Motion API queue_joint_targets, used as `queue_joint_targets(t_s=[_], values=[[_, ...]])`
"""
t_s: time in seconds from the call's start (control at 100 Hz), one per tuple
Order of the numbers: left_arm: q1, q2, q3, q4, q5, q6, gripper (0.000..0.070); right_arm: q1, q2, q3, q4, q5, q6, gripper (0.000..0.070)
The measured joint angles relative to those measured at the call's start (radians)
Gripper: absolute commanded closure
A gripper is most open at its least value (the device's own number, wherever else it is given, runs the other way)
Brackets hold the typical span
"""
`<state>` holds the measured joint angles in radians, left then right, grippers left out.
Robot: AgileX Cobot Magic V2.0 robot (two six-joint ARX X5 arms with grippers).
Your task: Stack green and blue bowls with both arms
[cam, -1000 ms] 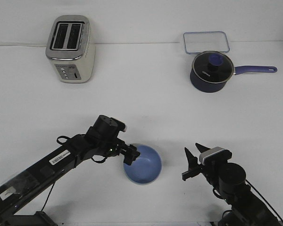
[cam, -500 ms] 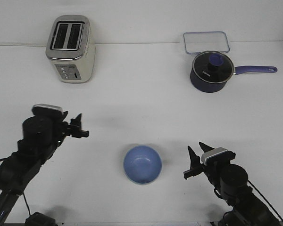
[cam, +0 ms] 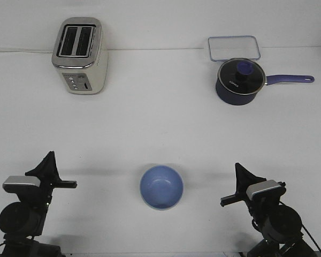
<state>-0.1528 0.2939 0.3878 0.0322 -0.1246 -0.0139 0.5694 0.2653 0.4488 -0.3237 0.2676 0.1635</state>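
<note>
Blue bowl (cam: 161, 187) sits upright between both grippers, untouched.

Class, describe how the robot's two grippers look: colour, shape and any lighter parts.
Both are black. The left gripper and right gripper each taper to pointed fingers and carry a small silver-grey block behind them, above a round black joint. A black cable runs behind the right gripper; no markings are clearly visible.

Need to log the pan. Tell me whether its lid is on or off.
On. The lid sits flat on the pan, its blue knob up.
</note>
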Motion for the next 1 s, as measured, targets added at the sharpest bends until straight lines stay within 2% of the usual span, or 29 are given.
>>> queue_joint_targets(t_s=[0.32,1.0], values=[[0.000,-0.070,-0.007,-0.014,0.000,-0.026,0.0686,0.000,0.000,0.000,0.044,0.020,-0.005,0.0699],[0.007,-0.073,-0.006,-0.017,0.000,-0.006,0.0686,0.000,0.000,0.000,0.045,0.020,-0.005,0.0699]])
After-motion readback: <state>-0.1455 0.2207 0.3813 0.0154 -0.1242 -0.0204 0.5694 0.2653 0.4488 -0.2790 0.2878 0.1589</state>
